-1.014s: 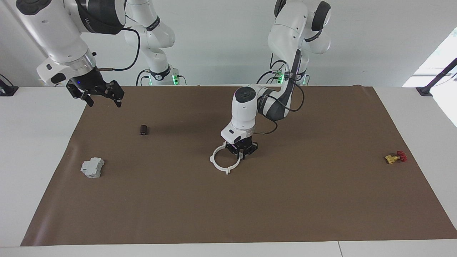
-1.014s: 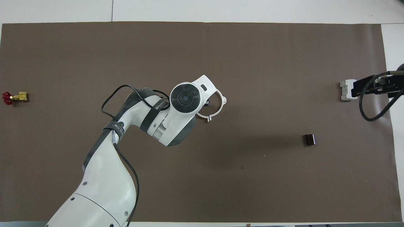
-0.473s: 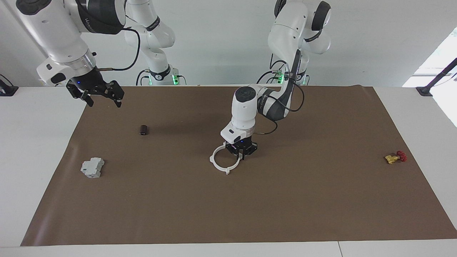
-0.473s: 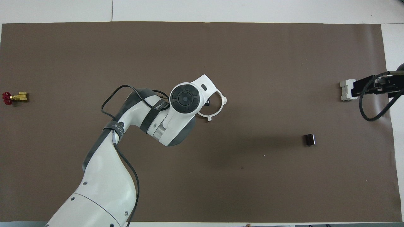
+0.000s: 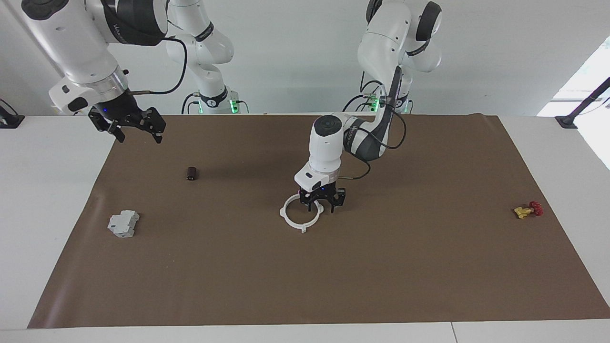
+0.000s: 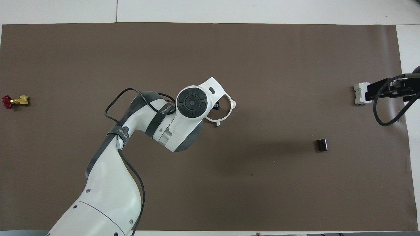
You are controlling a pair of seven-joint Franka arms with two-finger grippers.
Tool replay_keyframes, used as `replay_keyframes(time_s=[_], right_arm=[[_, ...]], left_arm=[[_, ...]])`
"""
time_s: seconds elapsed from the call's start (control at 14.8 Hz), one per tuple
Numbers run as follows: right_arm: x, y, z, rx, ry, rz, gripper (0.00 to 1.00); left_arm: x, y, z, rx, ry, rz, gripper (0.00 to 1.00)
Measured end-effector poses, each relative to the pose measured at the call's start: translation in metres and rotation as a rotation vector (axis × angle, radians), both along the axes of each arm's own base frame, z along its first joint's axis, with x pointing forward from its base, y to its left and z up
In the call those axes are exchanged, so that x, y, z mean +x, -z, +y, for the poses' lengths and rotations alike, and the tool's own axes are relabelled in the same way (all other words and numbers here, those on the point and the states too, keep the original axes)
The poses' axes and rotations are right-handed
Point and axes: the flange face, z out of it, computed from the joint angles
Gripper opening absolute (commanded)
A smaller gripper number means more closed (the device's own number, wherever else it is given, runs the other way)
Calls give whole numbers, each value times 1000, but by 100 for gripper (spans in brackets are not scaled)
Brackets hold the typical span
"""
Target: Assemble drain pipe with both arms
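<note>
The drain pipe lies as one closed white ring with end tabs on the brown mat, near the middle of the table. My left gripper is low over the ring's edge toward the left arm's end, fingers open, holding nothing. In the overhead view the left wrist covers part of the ring and most of the gripper. My right gripper is open and empty, raised over the mat's edge at the right arm's end, where the right arm waits.
A grey boxy block lies near the right arm's end, partly under the right gripper in the overhead view. A small dark cylinder lies nearer to the robots than the block. A yellow-and-red valve lies at the left arm's end.
My left gripper was shut on the ring's edge and has now opened and let it go. The ring stays on the mat. The right arm has not moved.
</note>
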Motion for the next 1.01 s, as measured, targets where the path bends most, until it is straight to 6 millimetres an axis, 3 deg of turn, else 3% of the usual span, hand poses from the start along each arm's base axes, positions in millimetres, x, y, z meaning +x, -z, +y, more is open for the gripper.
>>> replay_keyframes(time_s=[0.2, 0.34, 0.47, 0.74, 1.01], right_arm=[[0, 0, 0, 0, 0, 0, 100], [0, 0, 0, 0, 0, 0, 100], [0, 0, 0, 0, 0, -1, 100], [0, -2, 3, 1, -6, -5, 100], [1, -11, 27, 2, -49, -21, 100]], left_arm=[[5, -19, 7, -11, -16, -15, 100], [14, -47, 30, -14, -54, -18, 100], [25, -75, 76, -20, -119, -20, 100], [41, -108, 201, -11, -276, 1, 100], [47, -153, 316, 27, -249, 34, 100]])
